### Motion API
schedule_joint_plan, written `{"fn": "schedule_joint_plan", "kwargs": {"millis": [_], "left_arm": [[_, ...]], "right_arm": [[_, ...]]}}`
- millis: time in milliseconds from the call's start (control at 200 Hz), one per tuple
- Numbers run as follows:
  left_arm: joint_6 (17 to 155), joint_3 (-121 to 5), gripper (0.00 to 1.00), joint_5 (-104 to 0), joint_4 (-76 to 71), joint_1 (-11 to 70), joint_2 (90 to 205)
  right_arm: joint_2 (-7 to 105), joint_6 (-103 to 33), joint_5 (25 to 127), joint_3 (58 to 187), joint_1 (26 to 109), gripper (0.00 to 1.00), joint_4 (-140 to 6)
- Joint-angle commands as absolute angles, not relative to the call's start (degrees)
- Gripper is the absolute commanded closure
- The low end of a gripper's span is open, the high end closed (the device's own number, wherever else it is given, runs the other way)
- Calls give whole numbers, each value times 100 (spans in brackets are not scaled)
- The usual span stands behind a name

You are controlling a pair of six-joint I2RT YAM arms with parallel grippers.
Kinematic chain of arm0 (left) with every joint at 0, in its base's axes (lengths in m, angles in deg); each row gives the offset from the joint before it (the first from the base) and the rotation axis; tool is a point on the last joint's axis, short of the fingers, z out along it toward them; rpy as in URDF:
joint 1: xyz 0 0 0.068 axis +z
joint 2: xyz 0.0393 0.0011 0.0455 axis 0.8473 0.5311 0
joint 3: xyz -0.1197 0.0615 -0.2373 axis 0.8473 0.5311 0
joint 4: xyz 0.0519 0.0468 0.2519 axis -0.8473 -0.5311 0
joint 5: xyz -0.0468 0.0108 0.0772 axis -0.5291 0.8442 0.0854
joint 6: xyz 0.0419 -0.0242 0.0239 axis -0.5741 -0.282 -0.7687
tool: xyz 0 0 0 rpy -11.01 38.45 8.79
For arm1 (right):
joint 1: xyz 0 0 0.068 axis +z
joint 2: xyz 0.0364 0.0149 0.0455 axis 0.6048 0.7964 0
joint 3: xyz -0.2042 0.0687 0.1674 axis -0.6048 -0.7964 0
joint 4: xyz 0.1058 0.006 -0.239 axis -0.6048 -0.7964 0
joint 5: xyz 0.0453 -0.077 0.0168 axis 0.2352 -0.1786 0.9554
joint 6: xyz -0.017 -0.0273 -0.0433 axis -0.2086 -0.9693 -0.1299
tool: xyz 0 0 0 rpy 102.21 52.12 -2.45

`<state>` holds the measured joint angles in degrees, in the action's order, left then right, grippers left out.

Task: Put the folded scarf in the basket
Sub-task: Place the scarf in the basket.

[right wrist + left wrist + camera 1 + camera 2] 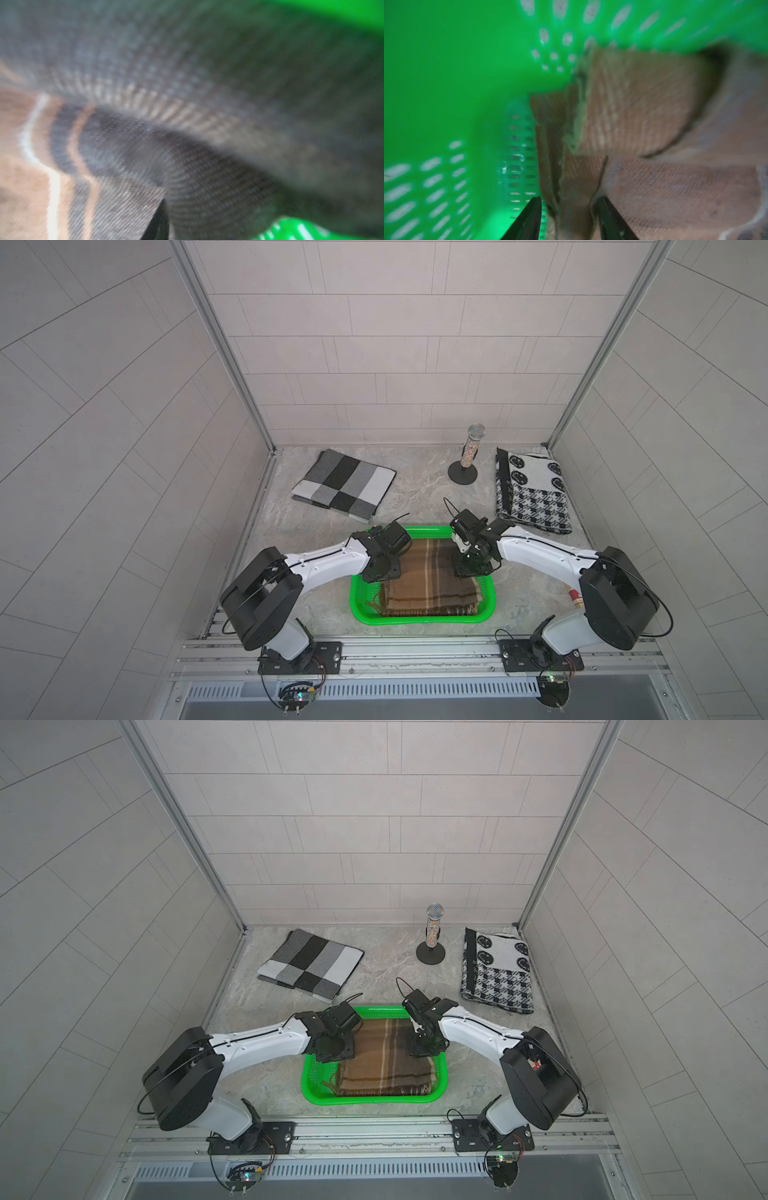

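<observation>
Brown plaid scarf point(428, 585) lies folded inside the green basket point(415, 620), so placement looks done; left gripper point(570, 199) straddles its edge, jaws apart, grip unclear; right gripper point(471, 568) over the basket's other side, state unreadable; only release and retreat left.

**Arms Crowded Basket; Tabletop Beyond Stood Open**

The left arm point(328, 562) and right arm point(540, 549) hung over the far half of the basket point(422, 619). The folded scarf point(428, 589) nearly filled it, leaving narrow strips along the side walls. Bare tabletop point(419, 493) lay open beyond, hemmed by a checked cloth point(343, 483), a microphone stand point(467, 460) and a patterned cloth point(532, 493).
</observation>
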<state>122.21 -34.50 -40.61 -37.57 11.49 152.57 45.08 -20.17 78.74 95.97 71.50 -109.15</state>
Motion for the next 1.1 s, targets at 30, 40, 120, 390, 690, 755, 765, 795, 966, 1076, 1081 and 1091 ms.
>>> {"fn": "schedule_joint_plan", "kwargs": {"millis": [30,40,120,390,690,755,765,795,966,1076,1081,1091], "left_arm": [[12220,-3373,57,-3881,-3697,1125,15442],[12212,-3372,59,-3874,-3692,1125,15447],[12174,-3369,70,-3652,-3758,1123,15434],[12040,-3389,82,-3177,-4087,1160,15209],[12004,-3451,94,-2943,-4480,1160,14747],[12064,-3443,88,-3120,-4447,1160,14605],[12076,-3436,85,-3163,-4422,1156,14578],[12134,-3425,76,-3275,-4389,1143,14499],[12380,-3322,46,-3768,-4199,1113,14509],[12444,-3275,44,-4098,-3885,1100,14843],[12448,-3275,44,-4112,-3879,1099,14854],[12451,-3286,44,-4141,-3869,1095,14893]], "right_arm": [[4203,-1819,7747,9480,7160,51,-11288],[4178,-1813,7728,9493,7163,50,-11299],[4030,-1805,7658,9594,7160,45,-11426],[3494,-1548,7139,9734,7154,37,-11788],[3374,-1335,6833,9603,7121,46,-11676],[3365,-1315,6839,9601,7117,50,-11638],[3365,-1318,6844,9600,7117,50,-11635],[3367,-1314,6849,9600,7115,51,-11615],[3410,-1273,6933,9618,7123,51,-11553],[3411,-1256,6936,9627,7128,50,-11531],[3411,-1253,6936,9628,7130,50,-11531],[3407,-1252,6936,9629,7125,50,-11531]]}}
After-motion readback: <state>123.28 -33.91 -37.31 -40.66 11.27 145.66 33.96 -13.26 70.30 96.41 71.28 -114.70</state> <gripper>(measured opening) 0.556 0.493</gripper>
